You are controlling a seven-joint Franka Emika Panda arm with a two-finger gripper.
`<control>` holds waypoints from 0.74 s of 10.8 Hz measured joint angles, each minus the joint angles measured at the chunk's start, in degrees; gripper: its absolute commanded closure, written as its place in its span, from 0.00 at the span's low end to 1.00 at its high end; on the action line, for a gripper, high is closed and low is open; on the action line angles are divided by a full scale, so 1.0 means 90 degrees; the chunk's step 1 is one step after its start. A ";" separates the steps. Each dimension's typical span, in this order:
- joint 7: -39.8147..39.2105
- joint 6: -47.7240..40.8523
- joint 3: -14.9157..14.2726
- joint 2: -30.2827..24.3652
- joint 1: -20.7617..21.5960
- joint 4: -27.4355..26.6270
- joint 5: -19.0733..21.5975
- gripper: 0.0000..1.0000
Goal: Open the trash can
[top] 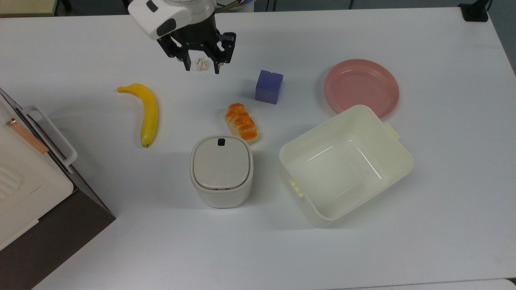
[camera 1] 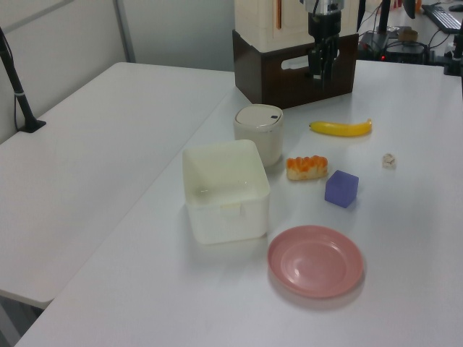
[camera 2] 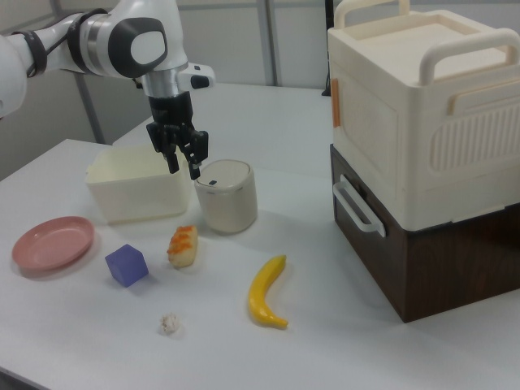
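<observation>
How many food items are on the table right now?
2. The banana lies toward the top view's left; the bread piece lies just above the trash can in the top view. Nothing seems hidden.

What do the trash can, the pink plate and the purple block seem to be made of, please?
Trash can: likely matte white plastic, moulded rounded corners, beige lid.
Pink plate: probably plastic, smooth with a faint sheen; ceramic is possible.
Purple block: matte, dull faces; foam or painted wood, cannot tell which.

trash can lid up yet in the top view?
No. The trash can has its flat lid seated level on the rim, and the gripper hangs far off, over the crumpled paper scrap.
</observation>
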 measured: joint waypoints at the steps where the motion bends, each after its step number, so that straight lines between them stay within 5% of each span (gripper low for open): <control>1: -0.0147 0.0001 0.0000 0.0002 0.0000 0.0000 0.0004 1.00; 8: -0.0451 0.1936 0.0000 0.0475 0.0001 -0.0009 0.0099 1.00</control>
